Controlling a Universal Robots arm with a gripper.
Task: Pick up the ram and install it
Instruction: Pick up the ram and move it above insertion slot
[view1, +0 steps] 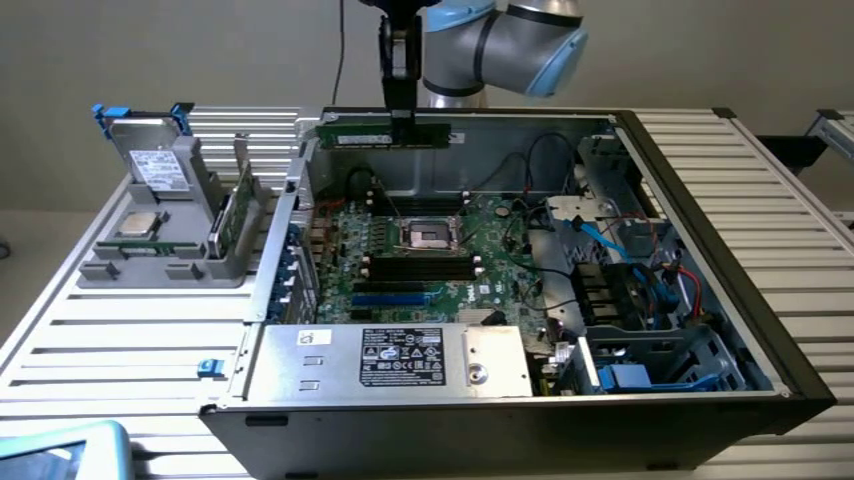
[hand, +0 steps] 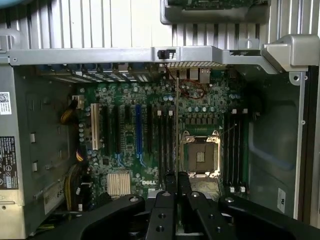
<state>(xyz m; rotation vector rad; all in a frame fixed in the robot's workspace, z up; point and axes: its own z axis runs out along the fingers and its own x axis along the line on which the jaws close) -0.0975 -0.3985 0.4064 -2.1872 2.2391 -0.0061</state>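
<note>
Arm: Universal Robots arm reaching down over the far side of the open computer case (view1: 747, 262).
Gripper: gripper (view1: 400, 120) hangs vertically, fingers pointing down, above the case's far wall.
Fingers: pressed together on the upper edge of the ram, pinching it near mid-length.
Ram: the ram (view1: 350, 137) is held level and on edge, clear of the board. In the exterior view it sits at about 12 o'clock from the processor socket (view1: 430, 235), well apart from it.
Memory slots: dark slots (view1: 420, 266) just beside the socket at 6 o'clock, nothing seated in them.
Wrist view: fingertips of the gripper (hand: 176, 182) close together above the motherboard (hand: 130, 150) and the socket (hand: 200, 157).
Parts holder: grey holder (view1: 160, 270) at 9 o'clock from the case on the slatted table (view1: 120, 340), carrying a square silver chip (view1: 138, 224).
</note>
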